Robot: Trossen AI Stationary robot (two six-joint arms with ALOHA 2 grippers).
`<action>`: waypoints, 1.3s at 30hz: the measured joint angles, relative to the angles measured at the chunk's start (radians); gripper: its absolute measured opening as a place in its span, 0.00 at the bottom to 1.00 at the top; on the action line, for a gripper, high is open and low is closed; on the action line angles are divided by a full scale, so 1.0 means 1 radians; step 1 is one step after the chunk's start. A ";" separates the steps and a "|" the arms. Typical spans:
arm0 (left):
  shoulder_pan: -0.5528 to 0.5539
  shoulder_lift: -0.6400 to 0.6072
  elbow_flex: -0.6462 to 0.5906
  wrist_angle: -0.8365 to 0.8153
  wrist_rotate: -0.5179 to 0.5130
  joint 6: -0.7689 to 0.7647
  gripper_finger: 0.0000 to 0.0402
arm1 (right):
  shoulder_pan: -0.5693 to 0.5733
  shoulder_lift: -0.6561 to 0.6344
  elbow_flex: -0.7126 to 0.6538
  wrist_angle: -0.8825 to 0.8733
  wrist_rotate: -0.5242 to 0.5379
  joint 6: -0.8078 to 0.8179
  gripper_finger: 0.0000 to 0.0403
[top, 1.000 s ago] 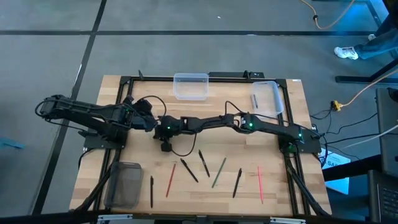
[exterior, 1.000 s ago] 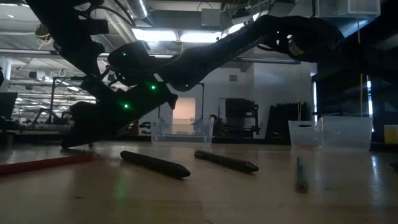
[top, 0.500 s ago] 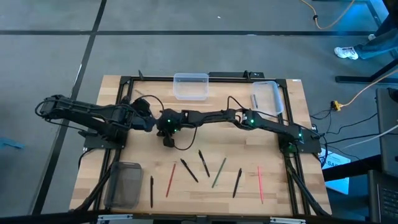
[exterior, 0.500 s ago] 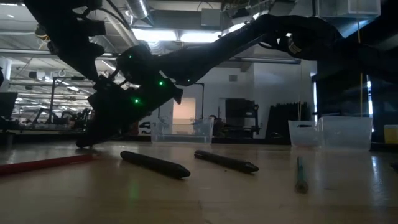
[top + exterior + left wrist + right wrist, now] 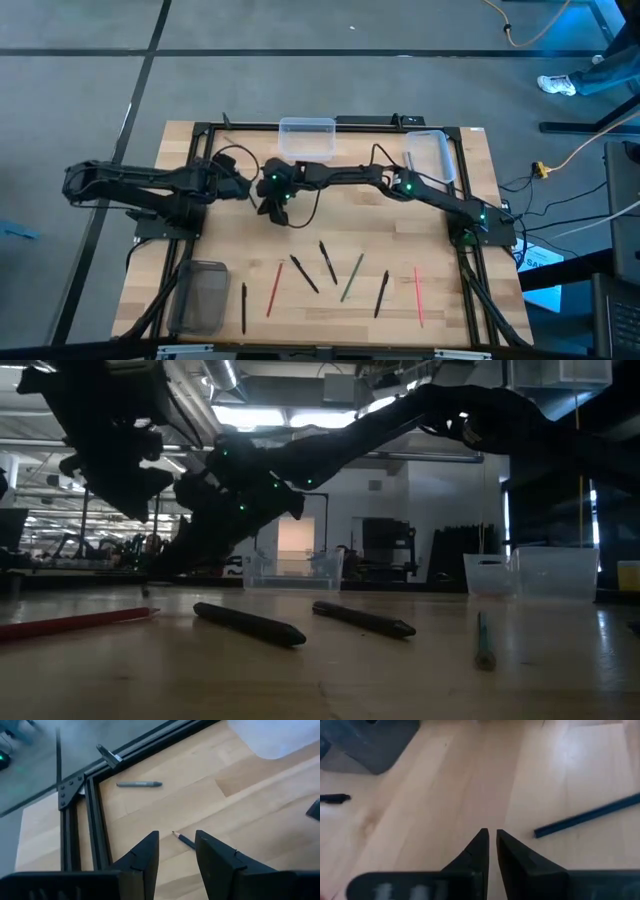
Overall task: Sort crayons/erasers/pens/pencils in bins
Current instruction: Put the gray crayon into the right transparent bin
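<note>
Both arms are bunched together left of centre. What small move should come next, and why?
Probably the left gripper should move away toward the back, leaving the dark pencil on the table. Its jaws stand apart with only the pencil's tip between them. The pencil lies slantwise on the table and runs out of sight beneath one jaw. The right gripper, jaws barely apart, holds nothing to deliver.

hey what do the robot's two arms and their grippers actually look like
Both arms are dark, jointed tubes with small green lights on the right one and loose black cables looping beside them. The left gripper and right gripper each end in two matte black, wedge-shaped fingers tapering to blunt tips.
</note>
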 joint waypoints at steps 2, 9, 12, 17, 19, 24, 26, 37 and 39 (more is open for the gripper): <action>0.024 0.000 0.000 0.021 0.014 0.042 0.30 | -0.006 -0.022 -0.001 -0.025 -0.004 -0.018 0.10; 0.172 0.000 0.000 0.121 0.055 0.241 0.30 | -0.022 -0.092 0.001 -0.052 -0.008 -0.065 0.10; 0.287 0.000 0.000 0.219 0.152 0.368 0.30 | -0.023 -0.103 0.002 -0.051 -0.006 -0.076 0.10; 0.454 0.000 0.000 0.401 0.282 0.554 0.30 | -0.019 -0.103 0.002 -0.080 -0.005 -0.093 0.10; 0.509 0.000 0.000 0.438 0.305 0.601 0.30 | -0.018 -0.103 0.002 -0.077 0.000 -0.096 0.10; 0.649 0.016 0.000 0.499 0.434 0.703 0.30 | -0.013 -0.103 0.002 -0.105 0.032 -0.145 0.10; 0.699 0.032 0.000 0.521 0.517 0.727 0.30 | -0.012 -0.104 0.002 -0.104 0.032 -0.158 0.10; 0.851 0.260 0.037 0.651 0.691 0.760 0.33 | -0.019 -0.111 0.002 -0.091 0.013 -0.172 0.10; 0.860 0.314 0.067 0.648 0.675 0.761 0.36 | -0.022 -0.111 0.002 -0.075 0.023 -0.168 0.10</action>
